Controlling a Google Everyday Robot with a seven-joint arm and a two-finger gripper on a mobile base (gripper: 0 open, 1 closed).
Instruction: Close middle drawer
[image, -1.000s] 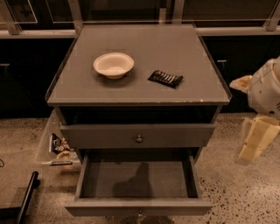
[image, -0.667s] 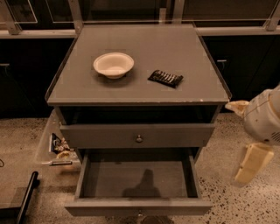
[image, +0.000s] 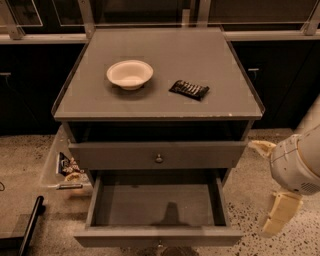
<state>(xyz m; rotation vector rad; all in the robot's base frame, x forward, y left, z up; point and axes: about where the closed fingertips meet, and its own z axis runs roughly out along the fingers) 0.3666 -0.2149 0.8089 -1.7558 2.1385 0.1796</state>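
The middle drawer (image: 157, 205) is pulled far out of the dark-grey cabinet (image: 157, 107). Its bare grey inside shows, and its low front panel (image: 157, 236) is at the bottom edge of the view, with the knob only just in view. My gripper (image: 278, 216) hangs to the right of the cabinet, beside the drawer's right front corner and apart from it. The white round wrist (image: 296, 167) sits above it. Nothing is held.
The upper drawer front (image: 159, 156) with a small knob sits slightly out above the open drawer. A white bowl (image: 130, 74) and a dark packet (image: 189, 89) lie on the cabinet top. A clear bin of snacks (image: 65, 170) stands left on the speckled floor.
My gripper and wrist have moved down along the cabinet's right side, to about the level of the cabinet top. The drawer has not moved.
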